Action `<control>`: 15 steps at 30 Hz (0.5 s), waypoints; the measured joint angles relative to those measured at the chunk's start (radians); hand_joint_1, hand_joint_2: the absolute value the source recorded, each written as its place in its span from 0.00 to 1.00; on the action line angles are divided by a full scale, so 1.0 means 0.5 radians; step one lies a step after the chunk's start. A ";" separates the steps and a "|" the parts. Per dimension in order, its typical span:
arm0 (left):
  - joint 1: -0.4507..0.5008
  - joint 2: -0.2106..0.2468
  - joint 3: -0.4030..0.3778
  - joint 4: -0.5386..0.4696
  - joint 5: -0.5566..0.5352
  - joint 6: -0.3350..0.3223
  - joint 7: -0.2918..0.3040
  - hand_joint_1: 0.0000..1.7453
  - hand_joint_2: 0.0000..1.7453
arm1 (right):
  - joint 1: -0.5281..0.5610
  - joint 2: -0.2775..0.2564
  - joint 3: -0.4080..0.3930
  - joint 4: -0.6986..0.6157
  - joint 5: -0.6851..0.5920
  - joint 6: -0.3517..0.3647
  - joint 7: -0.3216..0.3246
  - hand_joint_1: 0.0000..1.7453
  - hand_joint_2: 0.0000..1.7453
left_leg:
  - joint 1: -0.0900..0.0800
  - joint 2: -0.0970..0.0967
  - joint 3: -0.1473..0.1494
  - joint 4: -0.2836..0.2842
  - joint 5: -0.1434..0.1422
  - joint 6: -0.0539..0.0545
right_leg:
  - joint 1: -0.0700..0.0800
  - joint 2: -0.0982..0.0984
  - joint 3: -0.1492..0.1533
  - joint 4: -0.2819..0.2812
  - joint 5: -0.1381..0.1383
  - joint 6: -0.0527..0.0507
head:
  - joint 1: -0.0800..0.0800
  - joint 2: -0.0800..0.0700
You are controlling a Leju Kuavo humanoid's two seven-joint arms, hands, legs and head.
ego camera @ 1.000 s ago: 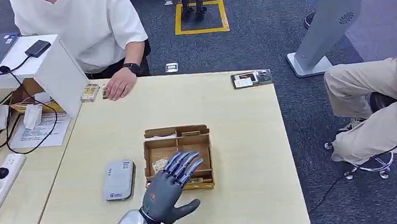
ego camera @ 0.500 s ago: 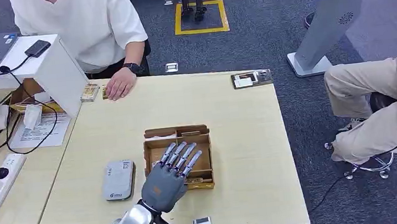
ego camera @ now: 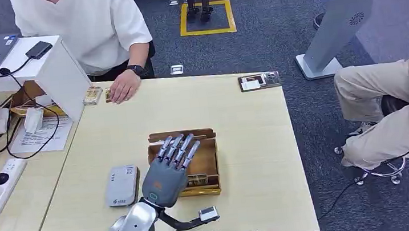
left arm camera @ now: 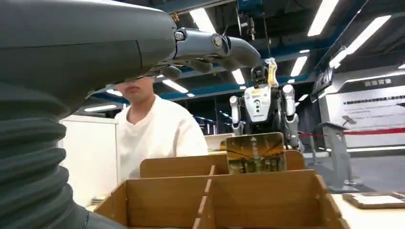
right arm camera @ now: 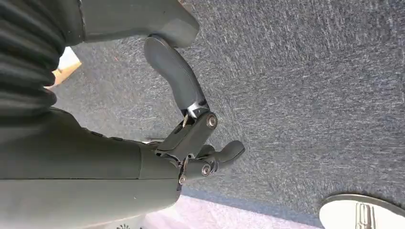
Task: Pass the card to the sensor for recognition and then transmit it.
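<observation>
Since the earlier frames the left hand point(ego camera: 165, 177) has slid forward from the near edge of the cardboard box point(ego camera: 211, 159), low in the middle of the head view, and now hovers over its compartments, fingers point(ego camera: 179, 147) apart and stretched out, holding nothing. A card point(left arm camera: 255, 152) stands upright at the box's far wall, beyond and below the fingertips, not touched. The grey sensor point(ego camera: 122, 185) lies on the table point(ego camera: 251, 145) just left of the box. The right hand point(right arm camera: 191, 138) hangs above carpet, fingers loosely apart and empty.
</observation>
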 joint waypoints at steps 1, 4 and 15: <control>-0.021 0.015 -0.029 0.002 0.000 -0.013 0.059 0.00 1.00 | 0.001 0.000 0.000 0.000 -0.005 0.000 -0.002 0.00 1.00 | 0.000 0.000 0.000 0.000 0.000 0.000 | 0.000 0.000 0.000 0.000 0.000 0.000 | 0.002 0.001; -0.058 0.046 -0.092 0.011 0.000 -0.030 0.126 0.00 1.00 | 0.002 0.000 0.000 0.000 -0.011 0.000 -0.005 0.00 1.00 | 0.000 0.000 0.000 0.000 0.000 0.000 | 0.000 0.000 0.000 0.000 0.000 0.000 | 0.000 0.001; -0.091 0.085 -0.152 0.036 -0.001 -0.049 0.153 0.00 1.00 | 0.008 0.000 0.000 0.000 -0.022 0.000 -0.005 0.00 1.00 | 0.000 0.000 0.000 0.000 0.000 0.000 | 0.000 0.000 0.000 0.000 0.000 0.000 | 0.001 0.000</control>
